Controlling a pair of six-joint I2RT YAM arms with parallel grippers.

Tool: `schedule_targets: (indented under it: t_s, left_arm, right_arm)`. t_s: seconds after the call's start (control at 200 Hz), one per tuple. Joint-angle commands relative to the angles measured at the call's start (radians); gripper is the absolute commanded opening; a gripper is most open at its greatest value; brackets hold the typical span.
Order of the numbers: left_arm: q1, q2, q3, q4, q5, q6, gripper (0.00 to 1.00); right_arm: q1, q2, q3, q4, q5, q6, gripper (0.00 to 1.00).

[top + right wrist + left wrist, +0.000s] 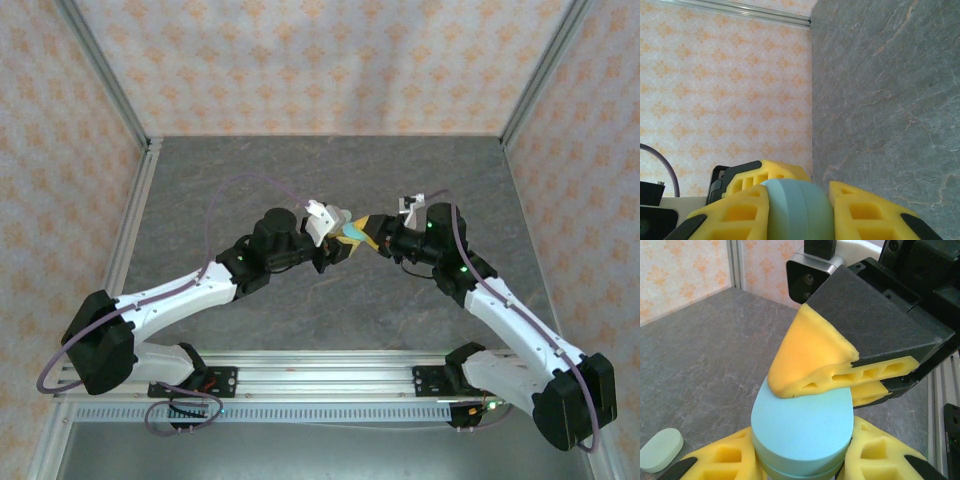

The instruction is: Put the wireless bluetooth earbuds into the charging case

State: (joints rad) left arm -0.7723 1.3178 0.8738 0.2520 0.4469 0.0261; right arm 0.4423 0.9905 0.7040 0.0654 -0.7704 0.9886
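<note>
Holding the light blue charging case (800,422) above the table (705,350), left gripper (802,455) jaws nearly closed, clamped on both sides of its lower body. Right gripper (840,385) jaws narrowed onto the light blue charging case's far end, one finger flat on its top. Pale mint case (661,450) lies on the table, behind and slightly left of it, apart.

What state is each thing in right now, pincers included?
Blue case: looks closed, held above the table between both pincers.
Mint case: lying flat on the table, untouched.
Left pincer: shut on the blue case.
Right pincer: shut on the blue case.
</note>
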Motion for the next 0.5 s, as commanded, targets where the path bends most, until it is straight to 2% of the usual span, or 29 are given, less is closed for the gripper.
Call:
schedule_targets:
  t_s: [0.0,0.105,0.235,0.495]
  left_arm:
    - [-0.008,-0.007,-0.002,-0.002,-0.045,0.008,0.36]
    - [-0.006,-0.029,-0.031,0.01,-0.081,0.015,0.52]
    - [0.002,-0.068,-0.054,-0.015,-0.113,0.035,0.66]
    - [0.028,-0.165,-0.133,-0.061,-0.178,0.073,0.79]
  right_arm:
    - [0.022,-0.015,-0.011,0.079,-0.005,0.024,0.07]
    - [0.021,-0.017,-0.019,0.066,0.04,0.024,0.06]
    - [0.021,-0.013,-0.036,0.03,0.099,0.001,0.05]
    - [0.022,0.061,-0.078,-0.005,0.169,-0.09,0.05]
